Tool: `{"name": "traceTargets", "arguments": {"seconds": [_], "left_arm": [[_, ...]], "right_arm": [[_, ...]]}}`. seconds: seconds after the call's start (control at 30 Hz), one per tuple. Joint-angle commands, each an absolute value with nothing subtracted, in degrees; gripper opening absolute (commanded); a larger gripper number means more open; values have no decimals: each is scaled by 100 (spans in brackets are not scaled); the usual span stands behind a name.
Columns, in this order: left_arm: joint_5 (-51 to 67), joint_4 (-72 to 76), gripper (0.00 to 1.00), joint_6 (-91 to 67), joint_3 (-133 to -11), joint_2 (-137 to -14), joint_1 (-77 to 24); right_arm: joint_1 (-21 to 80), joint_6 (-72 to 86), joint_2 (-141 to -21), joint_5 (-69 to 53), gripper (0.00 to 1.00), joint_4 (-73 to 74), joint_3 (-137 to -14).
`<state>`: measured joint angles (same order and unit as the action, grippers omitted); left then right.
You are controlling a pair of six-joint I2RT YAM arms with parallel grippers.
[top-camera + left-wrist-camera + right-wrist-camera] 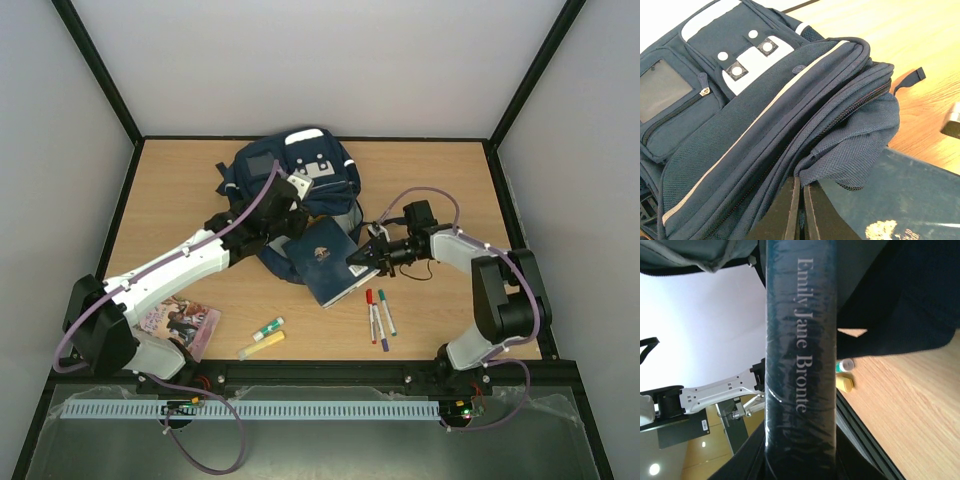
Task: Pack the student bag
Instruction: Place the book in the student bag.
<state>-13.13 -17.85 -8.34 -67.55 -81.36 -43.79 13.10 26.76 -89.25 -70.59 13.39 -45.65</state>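
The student bag (300,170) lies at the middle back of the tabletop (460,190), with its mouth turned toward the arms. The jaws of my left arm (170,268) are pressed fully together at the rim of that mouth. In the left wrist view a fold of navy fabric hangs from their tips, so I believe they pinch it, although the contact itself is hard to see. The jaws of my right arm (500,290) are clamped on the near side of a dark blue book (325,262), whose far end sits at the opening, partly under that fold.

My worry is the entry. If the book's leading corner meets the loose fold or the zip line instead of the gap, a push would shove the whole bag backward. The thin fabric might then slide out of the left jaws, and the mouth would collapse. The book is gripped at one side only, so it could also swivel. Three markers (378,315) lie just beside it, and a low sweep would scatter them.
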Motion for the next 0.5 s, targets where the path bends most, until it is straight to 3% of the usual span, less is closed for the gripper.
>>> {"name": "traceTargets", "arguments": {"seconds": [0.0, 0.2, 0.47], "left_arm": [[-1252, -1082, 2, -809, -6810, -7767, -4365], [-1232, -1071, 3, -782, -6787, -7752, -4362], [-1213, -1074, 2, -756, -6794, -7753, -4365]], "right_arm": [[1370, 2051, -9174, -7912, 1, 1407, -5181], [1365, 1909, -9519, -7707, 1, 1422, -5655], [1372, 2953, -10074, -7313, 1, 705, -6134]]}}
